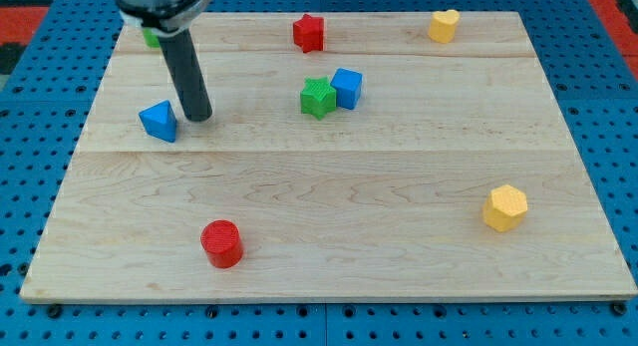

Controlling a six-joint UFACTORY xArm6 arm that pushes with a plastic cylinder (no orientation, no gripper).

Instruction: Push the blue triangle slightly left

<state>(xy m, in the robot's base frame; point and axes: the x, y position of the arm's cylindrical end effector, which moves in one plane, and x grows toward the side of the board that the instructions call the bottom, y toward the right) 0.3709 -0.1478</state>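
The blue triangle (159, 121) lies on the wooden board (329, 216) at the view's left. My tip (197, 117) rests on the board just to the right of the blue triangle, with a small gap or light touch between them. The dark rod rises from there to the arm at the view's top left.
A green star (318, 97) and a blue cube (347, 88) sit together at the top middle. A red star (309, 32) and a yellow heart (445, 25) lie near the top edge. A red cylinder (221, 243) and a yellow hexagon (504, 207) lie lower. A green block (150, 37) is mostly hidden behind the arm.
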